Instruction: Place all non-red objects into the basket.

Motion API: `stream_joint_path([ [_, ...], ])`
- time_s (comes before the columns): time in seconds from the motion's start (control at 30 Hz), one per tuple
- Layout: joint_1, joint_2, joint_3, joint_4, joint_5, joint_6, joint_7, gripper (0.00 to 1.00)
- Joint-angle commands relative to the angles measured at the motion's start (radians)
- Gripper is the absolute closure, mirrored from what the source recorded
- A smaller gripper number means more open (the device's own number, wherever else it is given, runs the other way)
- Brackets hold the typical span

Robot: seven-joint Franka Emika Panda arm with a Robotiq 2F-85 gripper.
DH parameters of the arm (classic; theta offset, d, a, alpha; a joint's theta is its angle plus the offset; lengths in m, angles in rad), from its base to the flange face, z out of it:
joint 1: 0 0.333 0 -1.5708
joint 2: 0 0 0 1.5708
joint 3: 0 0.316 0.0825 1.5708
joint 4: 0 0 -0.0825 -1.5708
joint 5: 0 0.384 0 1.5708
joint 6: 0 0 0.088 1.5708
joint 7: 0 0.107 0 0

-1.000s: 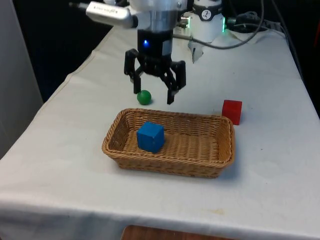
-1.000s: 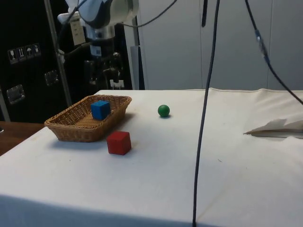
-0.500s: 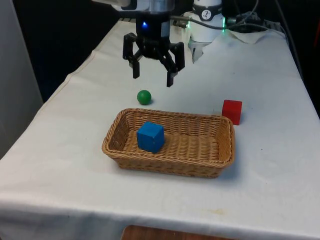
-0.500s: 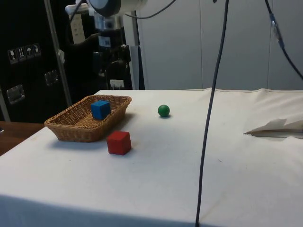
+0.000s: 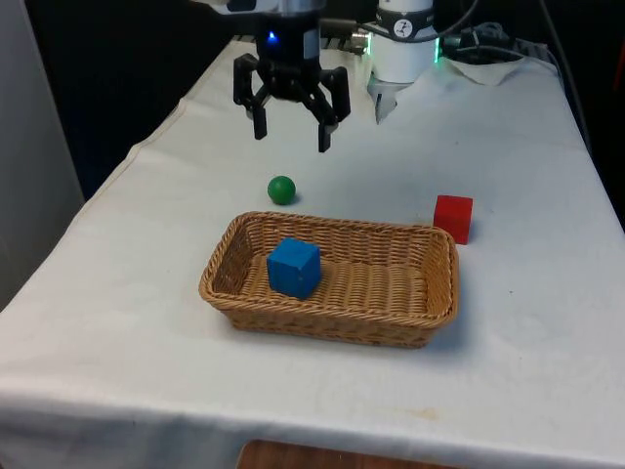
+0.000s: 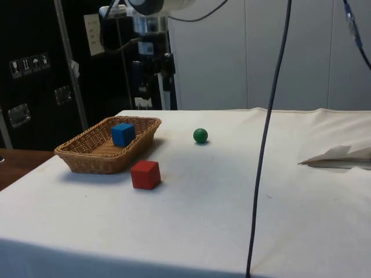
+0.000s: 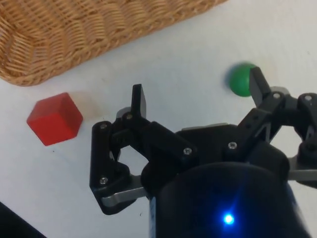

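A wicker basket (image 5: 431, 256) (image 6: 81, 159) (image 7: 74, 39) stands near the table's middle with a blue cube (image 5: 293, 267) (image 6: 122, 134) inside it. A green ball (image 5: 281, 190) (image 6: 200, 136) (image 7: 239, 82) lies on the cloth just beyond the basket's far rim. A red cube (image 5: 453, 217) (image 6: 145, 174) (image 7: 54, 118) sits off the basket's far corner at the front view's right. My gripper (image 5: 291, 139) (image 6: 152, 92) (image 7: 195, 87) hangs open and empty, high above the cloth, beyond the green ball.
Crumpled white cloth or paper (image 6: 342, 155) lies at the robot's end of the table. A black cable (image 6: 264, 145) hangs down across the side view. The table's edge at the front view's left (image 5: 117, 181) runs well away from the ball.
My gripper has risen and moved away from the basket towards the robot's end, staying open. The ball and both cubes have not moved.
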Motion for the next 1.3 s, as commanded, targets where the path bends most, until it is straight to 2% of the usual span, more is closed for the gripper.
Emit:
stream_joint_path([
  [0.0, -0.004, -0.016, 0.002, -0.018, 0.007, 0.008, -0.018, 0.00],
  [0.07, -0.001, -0.010, -0.004, -0.014, 0.001, 0.000, -0.015, 0.00],
  [0.1, -0.006, -0.029, -0.004, -0.038, 0.010, 0.008, -0.039, 0.00],
  [0.4, -0.007, -0.063, -0.022, -0.095, 0.019, 0.009, -0.102, 0.00],
  [0.43, -0.005, -0.049, -0.023, -0.079, 0.015, 0.000, -0.089, 0.00],
  [0.47, -0.007, -0.071, -0.026, -0.108, 0.018, 0.010, -0.114, 0.00],
  [0.7, -0.005, -0.101, -0.045, -0.159, 0.013, 0.015, -0.165, 0.00],
  [0.73, -0.005, -0.092, -0.044, -0.145, 0.015, 0.002, -0.158, 0.00],
  [0.83, -0.005, -0.111, -0.051, -0.177, 0.015, 0.017, -0.185, 0.00],
  [0.97, -0.011, -0.120, -0.055, -0.209, 0.028, 0.027, -0.227, 0.00],
  [1.0, -0.011, -0.120, -0.056, -0.215, 0.032, 0.029, -0.236, 0.00],
  [1.03, -0.006, -0.112, -0.061, -0.205, 0.021, 0.018, -0.222, 0.00],
  [1.07, -0.012, -0.121, -0.058, -0.220, 0.036, 0.031, -0.245, 0.00],
  [1.13, -0.013, -0.121, -0.063, -0.228, 0.045, 0.032, -0.266, 0.00],
  [1.27, -0.009, -0.115, -0.075, -0.236, 0.062, 0.034, -0.295, 0.00],
])
